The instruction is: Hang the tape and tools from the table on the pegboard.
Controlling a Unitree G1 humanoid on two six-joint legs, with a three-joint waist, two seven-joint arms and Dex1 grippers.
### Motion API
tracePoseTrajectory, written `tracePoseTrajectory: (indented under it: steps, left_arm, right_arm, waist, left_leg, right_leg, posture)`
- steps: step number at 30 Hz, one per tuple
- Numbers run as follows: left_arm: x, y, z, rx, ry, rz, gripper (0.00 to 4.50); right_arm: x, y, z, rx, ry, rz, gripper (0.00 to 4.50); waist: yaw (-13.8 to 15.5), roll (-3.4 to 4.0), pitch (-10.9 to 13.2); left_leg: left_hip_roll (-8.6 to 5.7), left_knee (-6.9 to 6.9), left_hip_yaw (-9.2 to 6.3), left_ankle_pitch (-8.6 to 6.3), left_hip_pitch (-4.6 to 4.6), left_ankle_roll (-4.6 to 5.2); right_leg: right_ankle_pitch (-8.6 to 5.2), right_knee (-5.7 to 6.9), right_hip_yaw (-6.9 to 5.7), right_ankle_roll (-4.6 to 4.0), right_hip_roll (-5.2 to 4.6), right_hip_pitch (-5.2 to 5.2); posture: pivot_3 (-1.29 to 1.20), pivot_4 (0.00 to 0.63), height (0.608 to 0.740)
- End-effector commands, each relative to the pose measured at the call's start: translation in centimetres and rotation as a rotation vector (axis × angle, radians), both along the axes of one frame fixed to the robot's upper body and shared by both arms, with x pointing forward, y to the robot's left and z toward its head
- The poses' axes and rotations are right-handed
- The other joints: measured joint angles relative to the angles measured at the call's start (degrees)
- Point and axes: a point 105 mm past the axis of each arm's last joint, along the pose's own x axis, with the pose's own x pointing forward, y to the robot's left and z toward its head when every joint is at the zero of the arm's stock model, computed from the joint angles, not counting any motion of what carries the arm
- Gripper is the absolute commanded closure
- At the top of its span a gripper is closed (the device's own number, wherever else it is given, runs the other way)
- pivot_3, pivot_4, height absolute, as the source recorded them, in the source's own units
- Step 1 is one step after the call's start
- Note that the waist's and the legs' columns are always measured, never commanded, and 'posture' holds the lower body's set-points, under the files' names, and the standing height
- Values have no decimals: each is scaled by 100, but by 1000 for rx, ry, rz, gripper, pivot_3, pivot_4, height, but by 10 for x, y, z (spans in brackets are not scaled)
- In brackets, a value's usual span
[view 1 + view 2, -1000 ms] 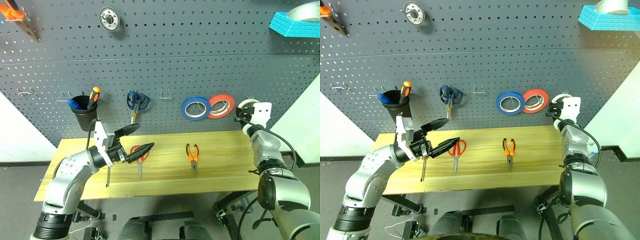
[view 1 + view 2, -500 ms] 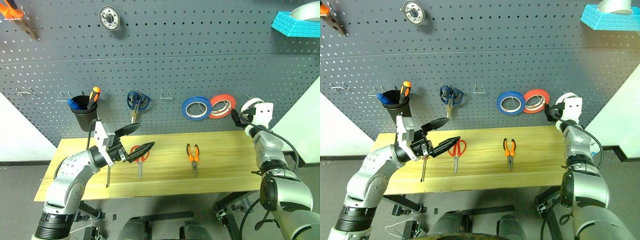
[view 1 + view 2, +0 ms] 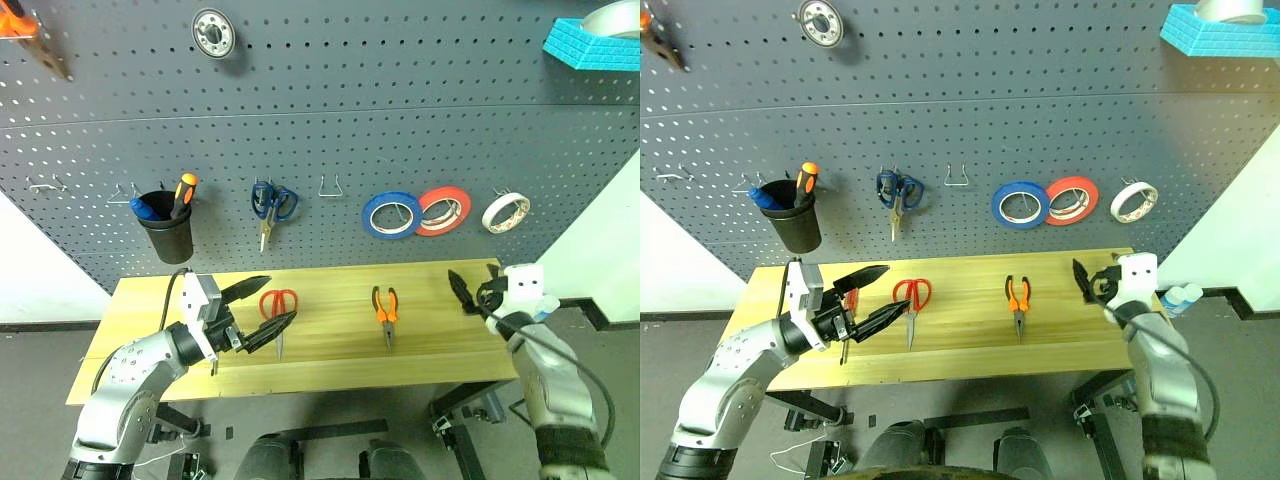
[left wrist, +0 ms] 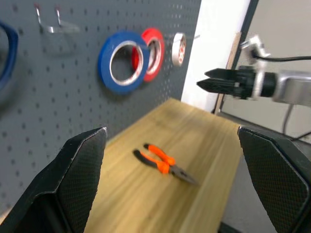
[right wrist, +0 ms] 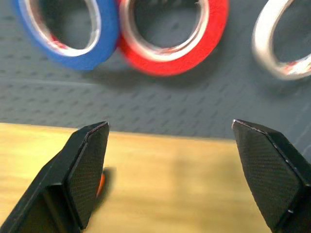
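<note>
Now the tape (image 3: 506, 212) hangs on the pegboard (image 3: 330, 120); both our claws, left claw (image 3: 262, 313) and right claw (image 3: 468, 290), gape empty, and next we judge the red-handled scissors (image 3: 278, 308) on the tabletop (image 3: 420, 340) need grasping.

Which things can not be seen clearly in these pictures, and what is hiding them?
- Red-handled screwdriver: mostly covered by the left pincer in both eye views; only a piece of handle shows.
- Tool at the pegboard's top left corner: cut off by the picture edge.
- Pliers: in the right wrist view, blurred and hidden behind that pincer's finger.
- Hook holding the cream tape: too small to tell.
</note>
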Motion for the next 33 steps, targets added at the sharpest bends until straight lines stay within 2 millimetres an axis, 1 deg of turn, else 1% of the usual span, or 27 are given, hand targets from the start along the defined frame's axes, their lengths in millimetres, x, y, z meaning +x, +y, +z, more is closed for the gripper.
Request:
tracePoseTrajectory:
  steps: [1,4,7,9,10,11,16,21,27,29,33]
  left_arm:
    - [-2,1,7,8,-48,29,0]
    - [-5,0,2,5,-26,40,0]
    - [-11,2,-4,17,-2,60,0]
    - [-15,5,-6,20,13,75,0]
    - [-18,4,-7,22,18,79,0]
    - [-21,5,-8,25,27,85,0]
    - [-33,6,-10,30,53,107,0]
    - [-41,3,-14,25,81,104,0]
    - [-46,-1,-14,21,95,97,0]
    - [-47,-1,-14,21,101,96,0]
    - [-50,-3,-14,20,113,89,0]
  right_arm:
    - [0,25,22,44,-46,25,287]
    - [0,42,15,70,-10,41,287]
    - [2,62,10,89,25,83,287]
    - [3,71,7,94,42,107,287]
    - [2,74,6,96,46,118,287]
    - [4,77,4,93,55,124,287]
    - [8,81,-2,72,86,138,287]
    - [14,90,-12,26,144,149,287]
    - [26,111,-11,6,169,172,287]
    - [29,113,-12,-9,180,172,287]
    - [33,110,-19,-42,221,150,287]
  waist:
    - [17,-2,24]
    - [24,-15,57]
    - [21,-15,110]
    - [22,-23,139]
    - [18,-25,166]
    - [18,-28,211]
    - [17,-26,367]
    - [12,-40,494]
    - [-1,-38,611]
    - [-1,-43,639]
    - [2,-44,701]
  left_leg:
    - [0,-8,0,0,-1,0]
    - [1,-27,-1,0,-9,-1]
    - [-2,-34,0,-4,-43,4]
    - [-4,-30,0,-4,-107,6]
    - [-4,-30,0,-3,-127,6]
    - [-4,-31,0,-3,-127,6]
    - [-3,-30,-1,-3,-128,6]
    - [-3,-27,-2,-3,-127,6]
    - [-3,-26,-3,-3,-134,6]
    - [-3,-27,-4,-3,-134,6]
    - [-3,-27,-5,-3,-139,7]
  right_leg:
    - [1,-8,-1,-8,-1,-1]
    - [1,-40,-4,-13,-1,-5]
    - [4,-64,-11,-7,-8,-27]
    - [14,-59,-14,11,-10,-92]
    - [14,-56,-15,12,-10,-115]
    - [14,-55,-16,12,-9,-116]
    - [14,-56,-20,11,-11,-114]
    - [14,-56,-23,10,-12,-113]
    - [14,-56,-26,11,-12,-118]
    - [14,-56,-29,11,-12,-119]
    - [14,-57,-32,11,-13,-121]
  posture:
    - [131,107,740]
    - [131,113,740]
    - [133,138,740]
    - [141,157,740]
    - [145,167,740]
    - [148,170,740]
    - [153,201,740]
    - [150,219,740]
    - [147,237,740]
    - [147,244,740]
    - [142,256,740]
